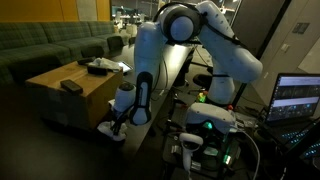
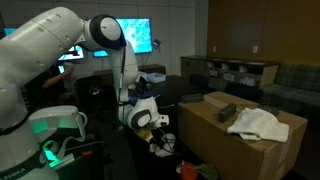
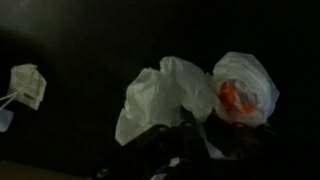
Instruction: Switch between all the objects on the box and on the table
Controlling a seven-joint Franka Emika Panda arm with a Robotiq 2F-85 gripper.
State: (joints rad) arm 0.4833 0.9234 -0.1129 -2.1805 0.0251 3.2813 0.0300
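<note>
My gripper (image 1: pixel 118 124) hangs low over the dark table beside the cardboard box (image 1: pixel 62 104); it also shows in an exterior view (image 2: pixel 154 128). In the wrist view its dark fingers (image 3: pixel 200 140) are right at a crumpled white plastic bag (image 3: pixel 160 95). The bag has something orange inside (image 3: pixel 245 90). It is too dark to tell whether the fingers hold the bag. On the box (image 2: pixel 240 140) lie a white cloth (image 2: pixel 258 123) and a small black object (image 2: pixel 224 111); both also show in an exterior view, cloth (image 1: pixel 98 66) and black object (image 1: pixel 70 87).
Another small white crumpled item (image 3: pixel 27 85) lies on the dark table at the left of the wrist view. A green couch (image 1: pixel 45 45) stands behind the box. A lit laptop (image 1: pixel 298 98) and the robot's base with green lights (image 1: pixel 210 128) stand close by.
</note>
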